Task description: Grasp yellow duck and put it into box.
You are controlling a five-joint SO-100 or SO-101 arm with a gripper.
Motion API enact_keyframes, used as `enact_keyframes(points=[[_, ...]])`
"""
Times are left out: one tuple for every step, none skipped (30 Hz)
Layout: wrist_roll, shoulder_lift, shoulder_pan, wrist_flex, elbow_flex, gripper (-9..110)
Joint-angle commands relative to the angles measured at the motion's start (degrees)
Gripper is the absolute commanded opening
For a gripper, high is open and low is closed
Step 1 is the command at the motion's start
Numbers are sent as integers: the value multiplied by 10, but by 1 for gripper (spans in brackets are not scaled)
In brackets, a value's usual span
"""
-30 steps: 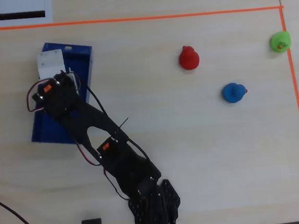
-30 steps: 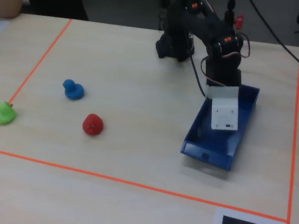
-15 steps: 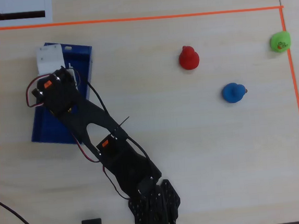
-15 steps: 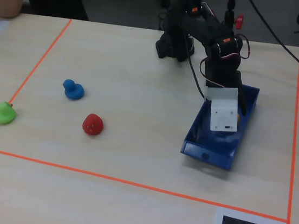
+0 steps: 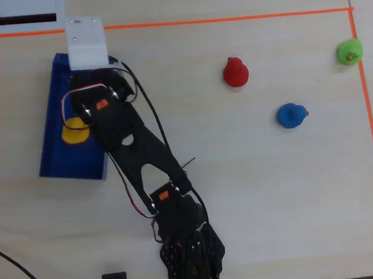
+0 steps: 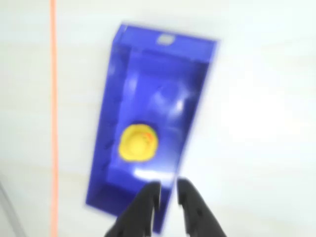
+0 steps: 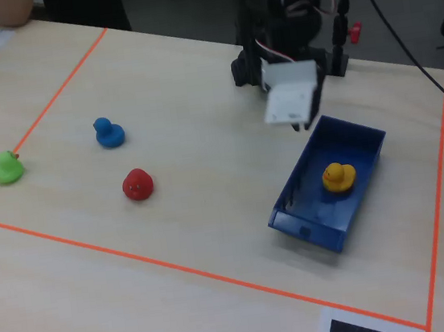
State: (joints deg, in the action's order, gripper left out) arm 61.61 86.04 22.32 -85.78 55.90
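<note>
So the small rounded yellow toy duck (image 7: 338,176) sits loose on the floor of the long blue plastic tray with low walls (image 7: 294,222), roughly mid-length, a bit toward the end away from the slot as the wrist view shows it. The tool (image 6: 168,190) hangs above that near end, its black fingers (image 6: 148,197) nearly closed with just a thin gap and nothing between them. From the tool, the duck lies ahead and to the left, well below it. I'd say the drop is basically done, so any coming move is just pulling clear without clipping a wall. The red duck (image 5: 235,72), blue duck (image 5: 292,114) and green duck (image 5: 349,51) sit well apart on the pale wooden surface (image 5: 242,174).
</note>
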Motion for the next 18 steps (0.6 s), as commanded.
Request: enact_keyframes(points=[[47,226,-84,64,276,0],[67,279,-104,85,356,0],[87,330,-123,105,432,0],[106,379,-142,120,501,0],[121,423,-158,129,558,0],[134,460,-170,129,607,0],[142,491,-178,123,645,0],[146,519,-185,116,678,0],[149,546,-188,112,710,0],[151,570,-189,111,744,0],[156,597,-189,111,778,0],[159,623,-188,112,811,0],[162,650,-187,113,844,0],[167,679,-185,114,879,0],[171,708,-185,114,912,0],[178,740,-185,113,947,0],[184,774,-185,111,980,0],[191,809,-185,107,1014,0]])
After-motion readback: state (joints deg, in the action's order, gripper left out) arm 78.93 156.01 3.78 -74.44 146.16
